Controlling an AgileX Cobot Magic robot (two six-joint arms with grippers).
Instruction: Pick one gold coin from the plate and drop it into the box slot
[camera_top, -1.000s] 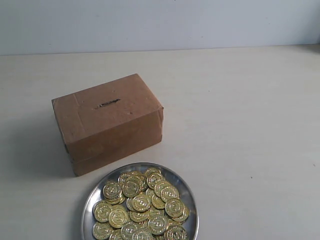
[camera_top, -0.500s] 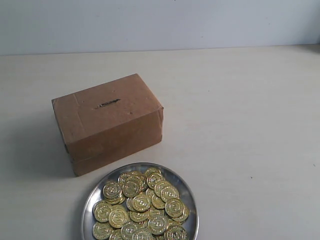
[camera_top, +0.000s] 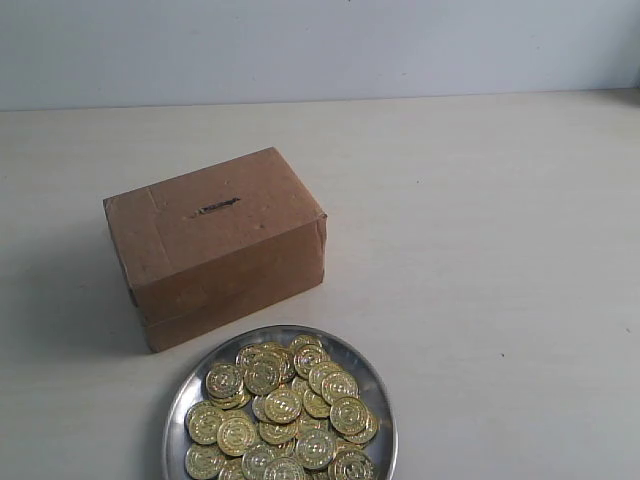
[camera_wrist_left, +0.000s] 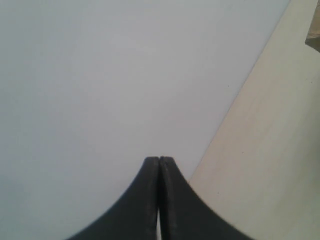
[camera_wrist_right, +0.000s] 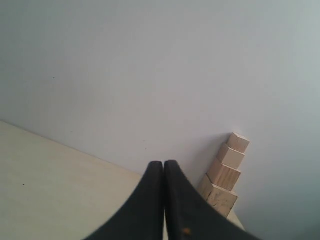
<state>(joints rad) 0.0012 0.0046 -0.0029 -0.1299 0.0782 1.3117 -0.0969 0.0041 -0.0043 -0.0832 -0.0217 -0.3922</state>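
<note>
Silver plate (camera_top: 285, 332) apart from both hands (camera_wrist_left: 159, 161) (camera_wrist_right: 164, 163)

Pale cream table (camera_top: 500, 250), matte, w/ a few tiny dark specks. Meets plain grey-blue wall (camera_top: 320, 45) along far edge. In rt wrist view: wooden blocks (camera_wrist_right: 225, 175), four in a stack (light, unpainted), each slightly offset from the next, standing on table right by wall.

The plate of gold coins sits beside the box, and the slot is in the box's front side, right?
No: the exterior view shows the box slot in the top of the box. The plate of gold coins does sit beside it.
</note>
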